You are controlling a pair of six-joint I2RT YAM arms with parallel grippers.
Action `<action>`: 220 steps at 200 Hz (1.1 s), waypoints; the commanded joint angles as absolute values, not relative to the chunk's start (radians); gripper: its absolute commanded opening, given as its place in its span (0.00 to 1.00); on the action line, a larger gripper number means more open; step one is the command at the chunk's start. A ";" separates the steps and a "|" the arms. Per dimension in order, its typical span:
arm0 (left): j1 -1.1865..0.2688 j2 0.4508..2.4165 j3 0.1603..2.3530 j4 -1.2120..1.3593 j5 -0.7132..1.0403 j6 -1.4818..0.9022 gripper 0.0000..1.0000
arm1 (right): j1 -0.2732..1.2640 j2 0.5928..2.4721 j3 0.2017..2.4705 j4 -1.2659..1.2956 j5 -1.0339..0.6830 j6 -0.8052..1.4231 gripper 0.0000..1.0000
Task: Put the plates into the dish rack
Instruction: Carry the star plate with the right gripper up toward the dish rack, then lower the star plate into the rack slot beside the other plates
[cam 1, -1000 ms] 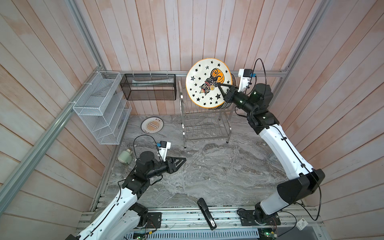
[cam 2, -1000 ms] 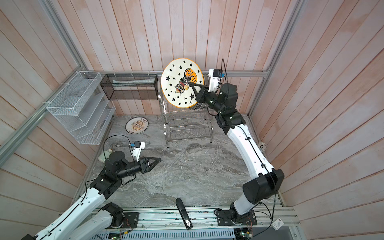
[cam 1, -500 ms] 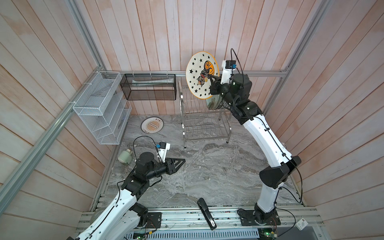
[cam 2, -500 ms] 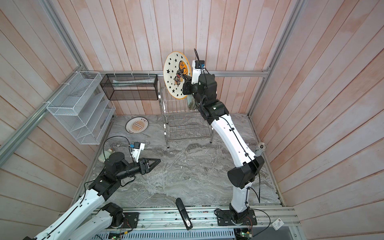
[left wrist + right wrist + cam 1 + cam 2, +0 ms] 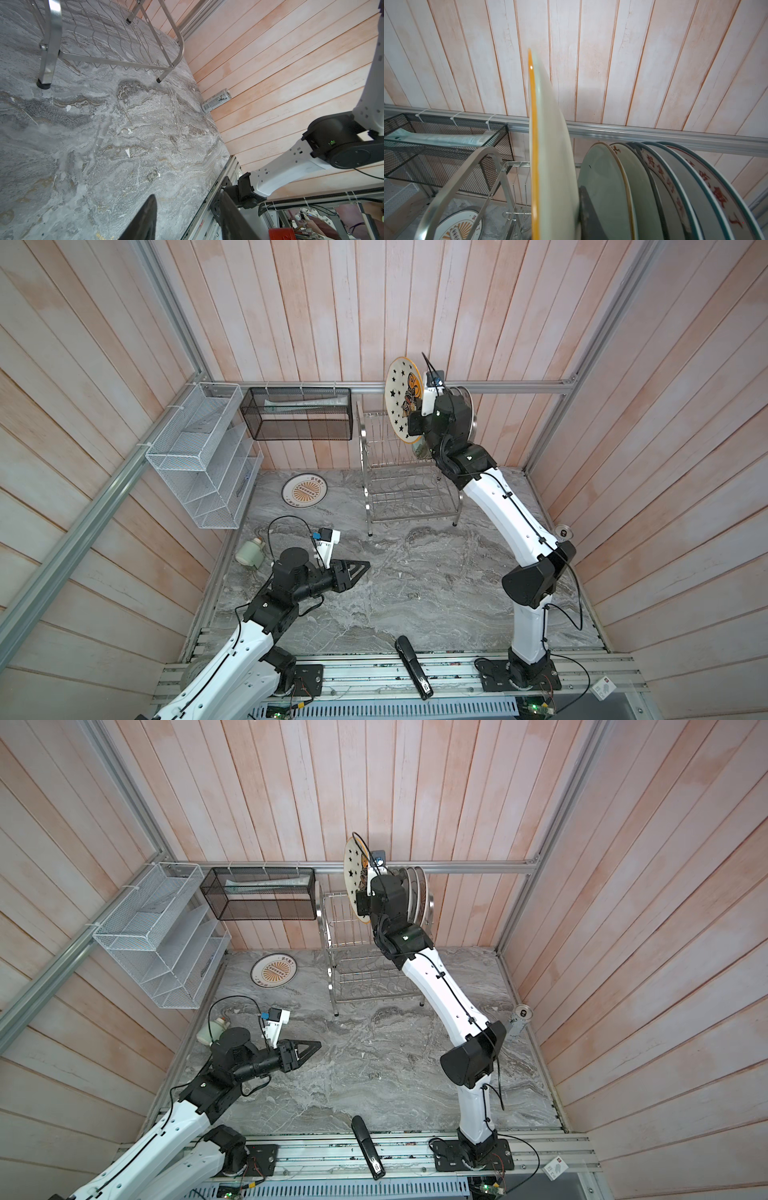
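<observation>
The right gripper (image 5: 411, 427) is clamped on the lower rim of the star plate (image 5: 402, 400), holding it on edge, face turned toward 9 o'clock, over the top tier of the rack (image 5: 409, 489). The rack stands at 12 o'clock on the table (image 5: 415, 593), against the back wall. In the right wrist view one dark finger (image 5: 588, 214) presses on the plate's pale back. Just beside it, on its 3 o'clock side, several plates (image 5: 654, 187) stand upright in the top slots. The star plate's bottom edge shows clear of the arm, above the rack, so it is not yet in a slot. A sunburst plate (image 5: 304, 489) lies flat on the table at 11 o'clock, left of the rack. The left gripper (image 5: 361, 566) hovers low toward 8 o'clock, pointing to 3, fingers (image 5: 145, 220) apart and empty.
</observation>
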State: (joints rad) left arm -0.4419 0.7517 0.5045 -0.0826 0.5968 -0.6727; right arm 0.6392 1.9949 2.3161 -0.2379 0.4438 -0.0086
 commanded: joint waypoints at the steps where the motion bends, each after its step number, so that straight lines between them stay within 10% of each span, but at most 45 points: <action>1: -0.447 0.758 0.490 -0.060 0.593 -0.659 0.49 | 0.658 1.963 2.383 -0.070 0.518 -0.056 0.00; 220: -0.447 0.741 0.472 -0.032 0.603 -0.675 0.50 | 0.723 1.941 2.197 0.087 0.717 -0.223 0.00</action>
State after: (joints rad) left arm -0.4419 0.7551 0.4911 -0.0525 0.5976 -0.6769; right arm 0.7158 1.9991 2.1994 -0.0990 0.6838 -0.2230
